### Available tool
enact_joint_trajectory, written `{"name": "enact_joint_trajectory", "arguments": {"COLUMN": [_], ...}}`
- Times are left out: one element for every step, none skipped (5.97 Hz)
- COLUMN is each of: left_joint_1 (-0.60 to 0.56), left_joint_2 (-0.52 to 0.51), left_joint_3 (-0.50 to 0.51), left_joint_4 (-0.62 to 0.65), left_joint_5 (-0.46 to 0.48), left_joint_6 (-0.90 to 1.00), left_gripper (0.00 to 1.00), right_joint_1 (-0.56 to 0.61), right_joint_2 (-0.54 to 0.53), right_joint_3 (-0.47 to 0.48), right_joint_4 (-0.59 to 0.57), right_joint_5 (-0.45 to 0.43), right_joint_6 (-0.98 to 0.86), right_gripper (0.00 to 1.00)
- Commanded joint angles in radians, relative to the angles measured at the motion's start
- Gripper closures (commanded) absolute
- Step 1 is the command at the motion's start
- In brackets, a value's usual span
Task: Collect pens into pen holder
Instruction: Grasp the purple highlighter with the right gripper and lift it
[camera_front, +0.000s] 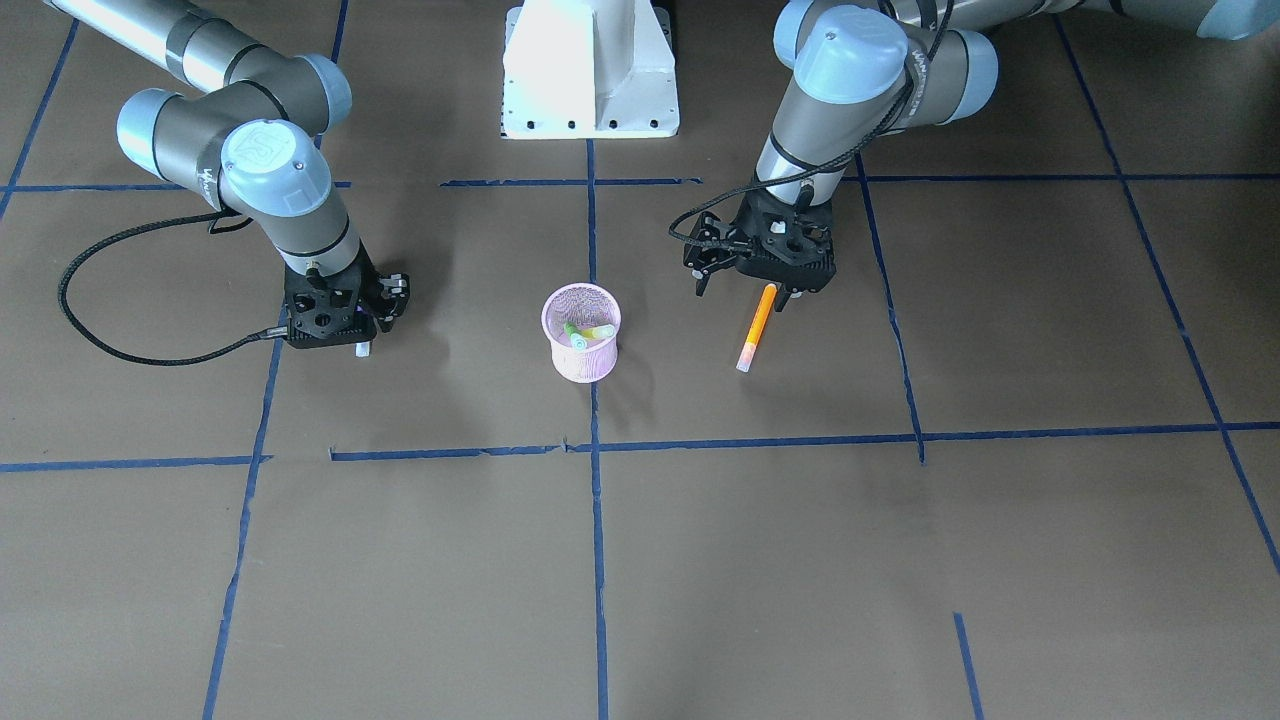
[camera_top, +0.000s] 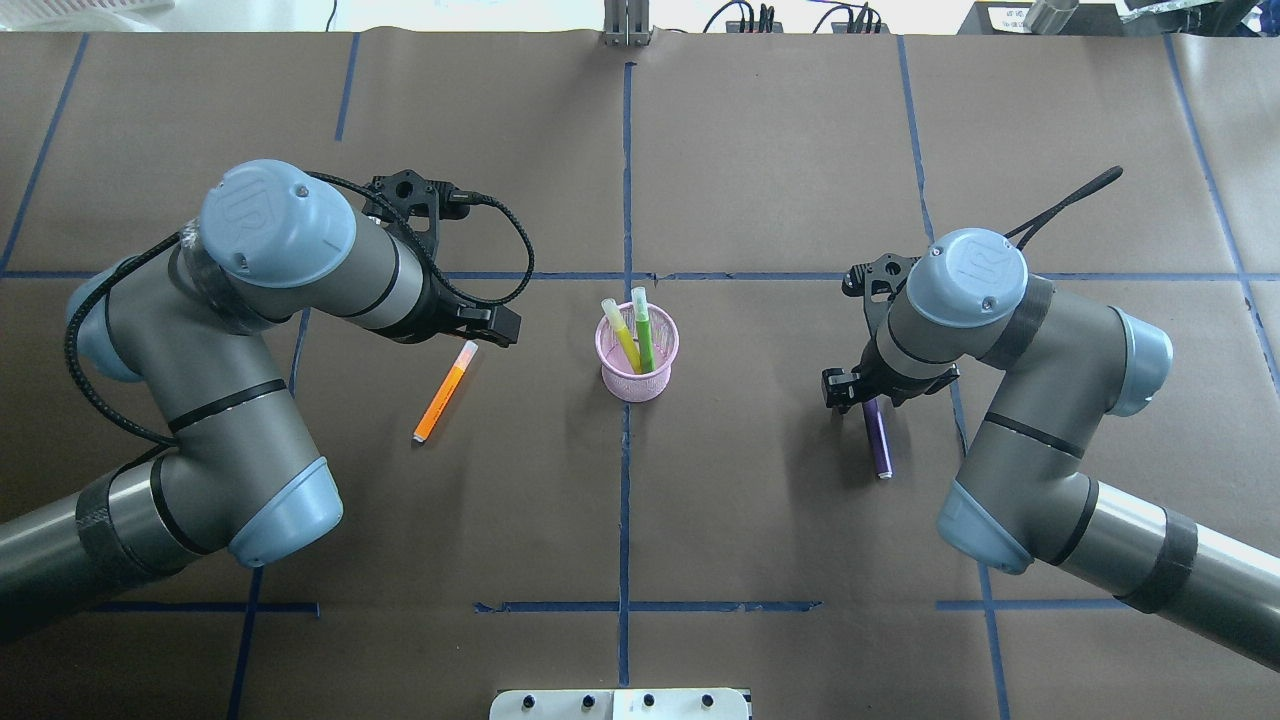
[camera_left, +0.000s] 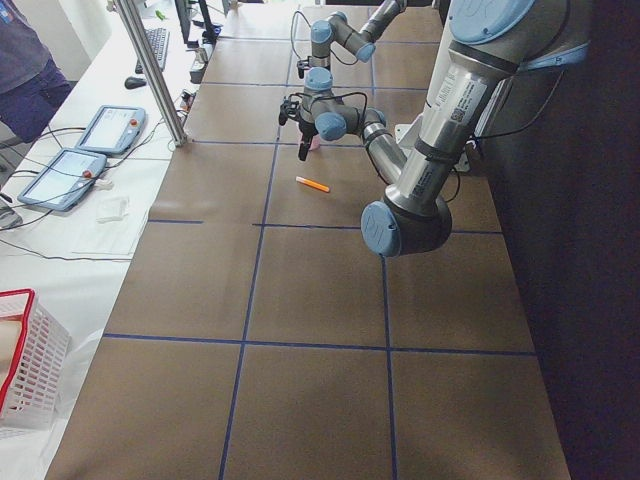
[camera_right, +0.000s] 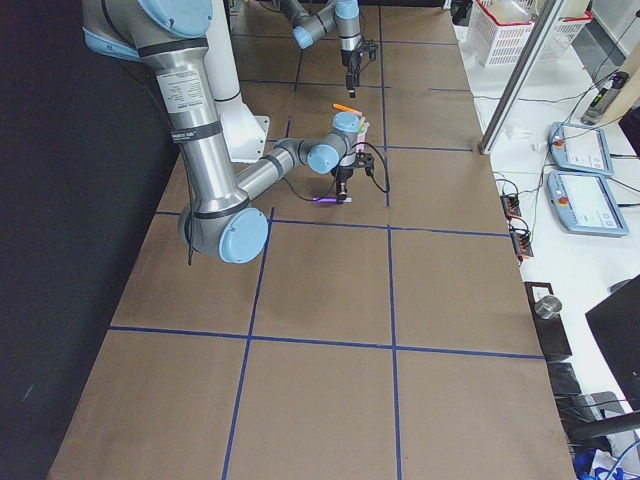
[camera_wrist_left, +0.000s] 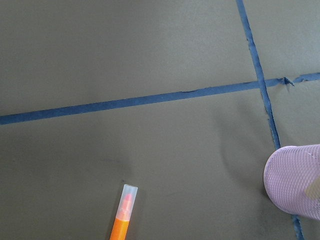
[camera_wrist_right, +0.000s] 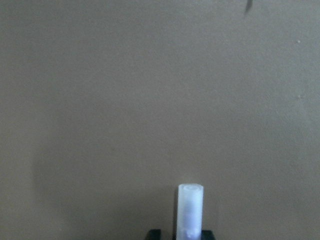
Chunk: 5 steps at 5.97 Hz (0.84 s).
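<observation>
- The right gripper (camera_front: 352, 338) is down at the table. Its wrist view shows dark fingertips on either side of a pale cap, still closing on the purple pen (camera_top: 879, 440). The pen lies flat beneath it, barrel trailing back toward the robot.
- The left gripper (camera_front: 783, 290) hangs just over the plain end of the orange pen (camera_front: 757, 328). Its jaws are spread wide open.
- The pen holder (camera_top: 640, 378) stands between the two grippers, apart from both. A green pen (camera_top: 643, 335) and a yellow pen (camera_top: 625, 335) lean inside it.
- These pens look light, stiff and smooth-barrelled, so I'd expect them to roll or swivel in a pinch.
- I'd grip across the barrel near its middle, not on the cap.
- The mesh cup looks light enough to tip if knocked.
</observation>
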Motion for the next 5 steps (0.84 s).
{"name": "enact_joint_trajectory", "arguments": {"left_joint_1": [0.002,0.000,0.000,0.000,0.002], "left_joint_2": [0.000,-0.001,-0.002,-0.002,-0.002], "left_joint_3": [0.000,0.000,0.000,0.000,0.001], "left_joint_4": [0.000,0.000,0.000,0.000,0.000], "left_joint_5": [0.000,0.000,0.000,0.000,0.002], "left_joint_6": [0.000,0.000,0.000,0.000,0.001], "left_gripper": [0.00,0.00,0.00,0.00,0.00], "right_joint_1": [-0.002,0.000,0.012,0.047,0.068], "right_joint_2": [-0.009,-0.004,0.000,0.000,-0.003], "right_joint_3": [-0.001,0.003,0.014,0.063,0.136], "right_joint_4": [0.000,0.000,0.000,0.000,0.000], "right_joint_5": [-0.001,0.001,0.002,-0.001,-0.060], "right_joint_6": [-0.009,-0.004,-0.006,-0.006,0.006], "right_gripper": [0.79,0.88,0.97,0.98,0.96]}}
